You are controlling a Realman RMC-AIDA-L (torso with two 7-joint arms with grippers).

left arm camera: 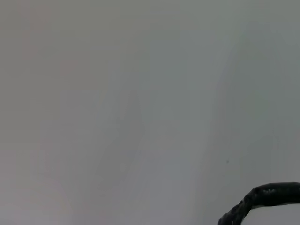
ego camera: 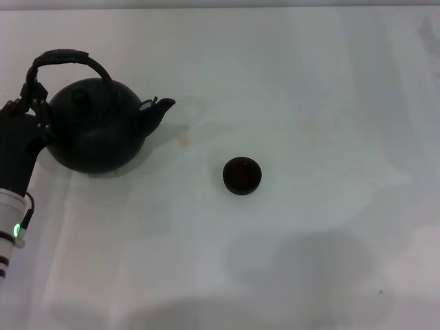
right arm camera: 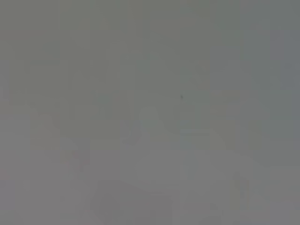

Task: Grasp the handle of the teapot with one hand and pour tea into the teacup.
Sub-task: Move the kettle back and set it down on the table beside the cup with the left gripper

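Sitting upright on the white surface [ego camera: 309, 82] at far left of the head view: the teapot [ego camera: 96, 134]. Spout points toward the robot's right, roughly at the teacup [ego camera: 242, 175], which stands well apart from it, nearer the robot. The handle [ego camera: 65, 62] arches over the lid, its hoop running along the same left-right line as the spout.

Left hand [ego camera: 31, 113] is at the pot's left side, right against the handle's left foot and the pot body. It's black on black there, so I can't tell if the fingers are closed on the handle or only beside it. Silver wrist with green light shows below it at the frame edge.

Left wrist view shows only bare surface plus a dark rough curved piece at one corner, probably the handle [left arm camera: 262, 199]; no teacup and no fingers. Right wrist view shows blank grey surface only. Right hand isn't visible in any view.
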